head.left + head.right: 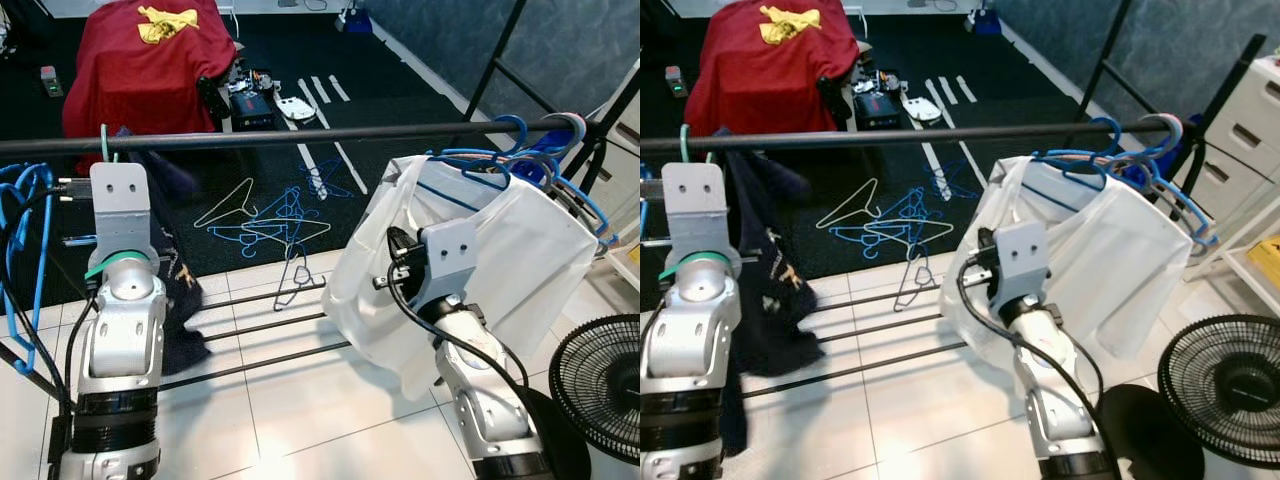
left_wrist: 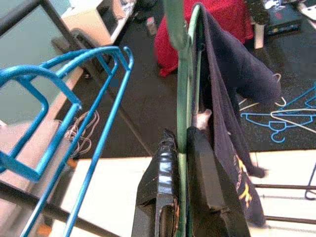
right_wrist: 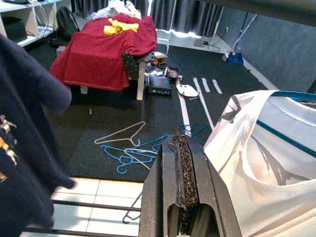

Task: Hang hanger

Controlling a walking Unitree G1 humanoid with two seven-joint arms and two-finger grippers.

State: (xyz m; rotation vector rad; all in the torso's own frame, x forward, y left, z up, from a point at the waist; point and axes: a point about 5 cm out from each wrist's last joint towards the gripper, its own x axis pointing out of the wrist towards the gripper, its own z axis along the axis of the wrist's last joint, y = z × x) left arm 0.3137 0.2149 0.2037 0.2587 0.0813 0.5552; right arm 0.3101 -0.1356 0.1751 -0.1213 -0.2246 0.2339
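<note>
Left gripper has the green hanger pinched right up at the clothes rail.

The left gripper [image 2: 180,148] has its two black fingers clamped tight on the green hanger [image 2: 183,84], which carries a dark navy shirt [image 2: 232,113] (yellow print low on the fabric). In the eye views the hanger's hook [image 1: 103,140] pokes up at the black rail [image 1: 300,136] near the rail's left end, but whether it's actually over the bar, can't tell. The right gripper [image 3: 183,163] is pressed shut on nothing, hovering just beside the white shirt [image 1: 500,250], which hangs on blue hangers [image 1: 510,150] bunched at the rail's right end. More blue hangers [image 1: 25,200] sit at the far left end. On the dark rug under the rail lies a loose pile of hangers [image 1: 270,225], with a red blanket [image 1: 140,60] further back and a black fan [image 1: 600,385] on the tile to the right.
</note>
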